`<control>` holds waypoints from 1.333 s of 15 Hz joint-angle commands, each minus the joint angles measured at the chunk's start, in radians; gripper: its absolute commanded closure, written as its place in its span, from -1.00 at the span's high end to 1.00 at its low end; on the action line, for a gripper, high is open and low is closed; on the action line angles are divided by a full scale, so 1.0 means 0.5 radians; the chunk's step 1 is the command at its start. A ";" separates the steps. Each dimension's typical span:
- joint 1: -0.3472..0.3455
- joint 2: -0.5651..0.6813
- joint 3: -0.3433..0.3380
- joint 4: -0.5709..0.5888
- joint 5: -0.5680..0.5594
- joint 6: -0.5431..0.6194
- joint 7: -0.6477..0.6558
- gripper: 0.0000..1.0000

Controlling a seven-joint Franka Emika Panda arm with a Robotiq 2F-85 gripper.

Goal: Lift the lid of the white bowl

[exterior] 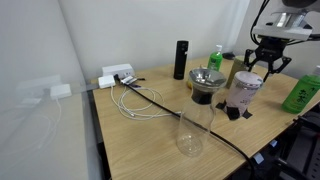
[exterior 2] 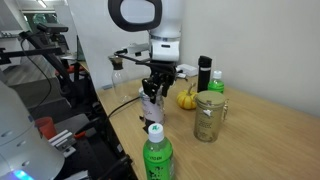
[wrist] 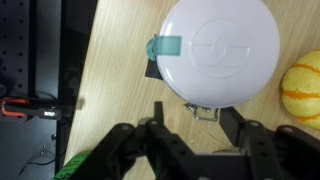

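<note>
The white bowl (exterior: 243, 95) is a tall pale cylinder on a black base, standing on the wooden table; it also shows in the other exterior view (exterior 2: 152, 106). Its round whitish lid (wrist: 220, 50) sits on top, with a teal tab at its edge and a small metal clasp below. The lid is also visible from outside (exterior: 247, 78). My gripper (wrist: 195, 125) is open and empty, with its dark fingers spread. It hovers right at the lid in both exterior views (exterior: 268, 64) (exterior 2: 157, 80), overlapping it.
A clear glass carafe with a dark collar and a metallic top (exterior: 207, 82) stands close by. Green bottles (exterior: 303, 92) (exterior 2: 155, 155), a black cylinder (exterior: 180, 60), a glass jar (exterior 2: 208, 115), a yellow gourd (wrist: 303, 85), and a power strip with cables (exterior: 117, 76) are around.
</note>
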 commanded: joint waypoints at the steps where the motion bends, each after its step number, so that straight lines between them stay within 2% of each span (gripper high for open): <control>1: -0.001 0.011 0.006 -0.018 -0.025 0.067 0.022 -0.40; 5: -0.009 0.018 0.011 -0.014 -0.068 0.114 0.072 -0.93; 6: -0.011 0.019 0.013 -0.011 -0.090 0.122 0.088 -0.98; 8: -0.014 0.021 0.016 -0.010 -0.147 0.124 0.124 -0.90; 10: -0.017 0.017 0.017 -0.009 -0.210 0.132 0.164 -1.00; 17: -0.008 -0.013 0.012 -0.033 -0.276 0.098 0.195 -1.00; 18: -0.005 -0.017 0.013 -0.033 -0.270 0.097 0.185 -0.79; 19: -0.003 -0.020 0.014 -0.033 -0.268 0.096 0.181 -0.45; 20: 0.001 -0.022 0.015 -0.033 -0.262 0.096 0.176 -0.35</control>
